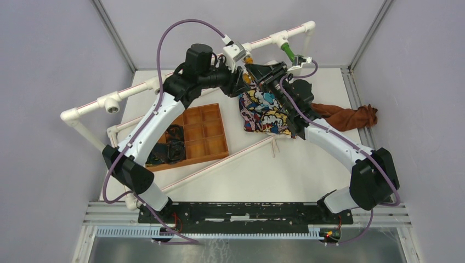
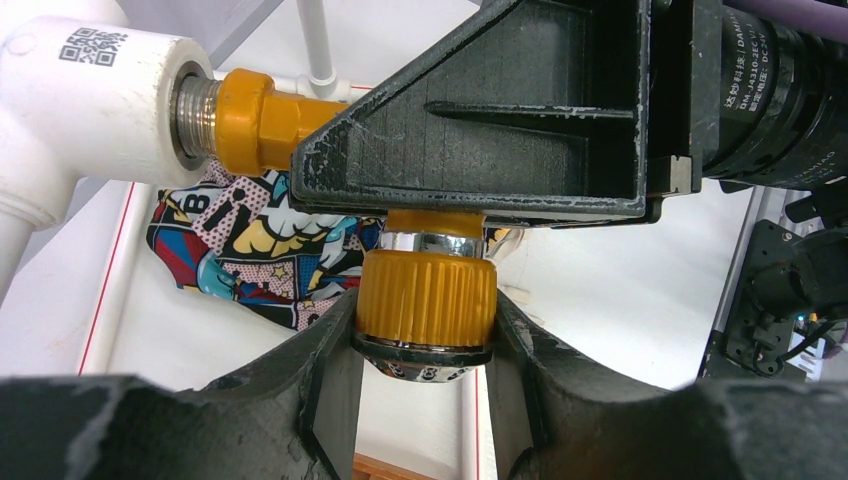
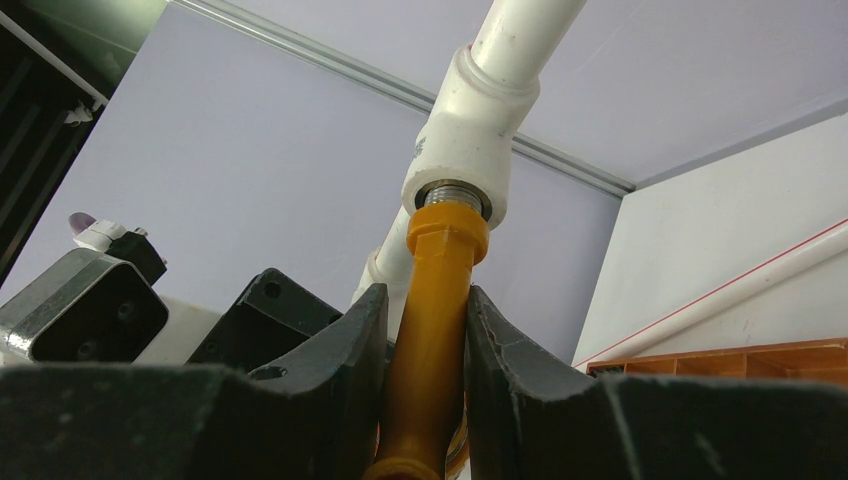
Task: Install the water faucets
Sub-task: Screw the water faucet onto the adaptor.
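Note:
The orange-yellow faucet (image 1: 248, 59) sits with its metal thread in the middle white T-fitting (image 1: 234, 52) of the pipe frame. My left gripper (image 1: 240, 76) is shut on its ribbed knob (image 2: 428, 297), with both fingers pressing the knob's sides. My right gripper (image 1: 259, 71) is shut on the faucet's body (image 3: 432, 320), just below the fitting (image 3: 462, 160). In the left wrist view the right gripper's black finger (image 2: 500, 110) covers most of the body next to the fitting (image 2: 100, 100). The green faucet (image 1: 287, 51) sticks out of the T-fitting further right on the pipe.
A third T-fitting (image 1: 112, 104) with an open threaded mouth sits on the pipe at the left. An orange compartment tray (image 1: 192, 137) lies under the left arm. A comic-print cloth (image 1: 266, 112) and a brown cloth (image 1: 351, 116) lie under the right arm. Thin white rods (image 1: 230, 159) cross the table.

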`<state>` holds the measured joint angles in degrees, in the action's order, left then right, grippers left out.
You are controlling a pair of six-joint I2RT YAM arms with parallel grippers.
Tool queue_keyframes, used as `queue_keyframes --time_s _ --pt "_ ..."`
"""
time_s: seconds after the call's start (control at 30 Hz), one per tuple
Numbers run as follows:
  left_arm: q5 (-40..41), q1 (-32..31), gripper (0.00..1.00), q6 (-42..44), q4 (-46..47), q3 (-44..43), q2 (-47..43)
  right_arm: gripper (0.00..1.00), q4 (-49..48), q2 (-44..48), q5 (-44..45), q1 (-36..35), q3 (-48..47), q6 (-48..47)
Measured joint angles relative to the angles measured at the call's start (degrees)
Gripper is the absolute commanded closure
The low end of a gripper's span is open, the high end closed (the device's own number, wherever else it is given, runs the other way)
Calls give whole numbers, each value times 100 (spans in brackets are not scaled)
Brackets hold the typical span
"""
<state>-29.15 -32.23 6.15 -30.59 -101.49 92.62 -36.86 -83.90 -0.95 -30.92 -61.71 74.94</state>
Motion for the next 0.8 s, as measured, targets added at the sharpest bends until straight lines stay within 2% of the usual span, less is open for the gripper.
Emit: queue_keyframes --time_s 0.07,0.23,0.37,0.4,0.47,0.53,0.7,0.8 --pt "0 0 98 0 0 0 0 96 -2 0 0 0 0 0" --pt "7 0 98 0 7 0 0 71 -26 0 2 0 4 -7" --pt "24 0 98 -2 35 28 -20 57 -28 9 0 0 13 -11" --pt "26 -2 98 -2 55 33 -28 52 -76 13 -7 0 24 2" --pt "35 -2 98 -7 120 33 -72 36 -219 20 -4 -2 37 177" --pt "57 -4 98 -20 184 33 -131 27 -354 48 11 -11 59 439" --pt "70 -4 98 -52 247 33 -162 25 -527 153 151 -52 181 916" --pt "72 -4 98 -50 245 37 -162 34 -564 225 205 -70 293 1287"
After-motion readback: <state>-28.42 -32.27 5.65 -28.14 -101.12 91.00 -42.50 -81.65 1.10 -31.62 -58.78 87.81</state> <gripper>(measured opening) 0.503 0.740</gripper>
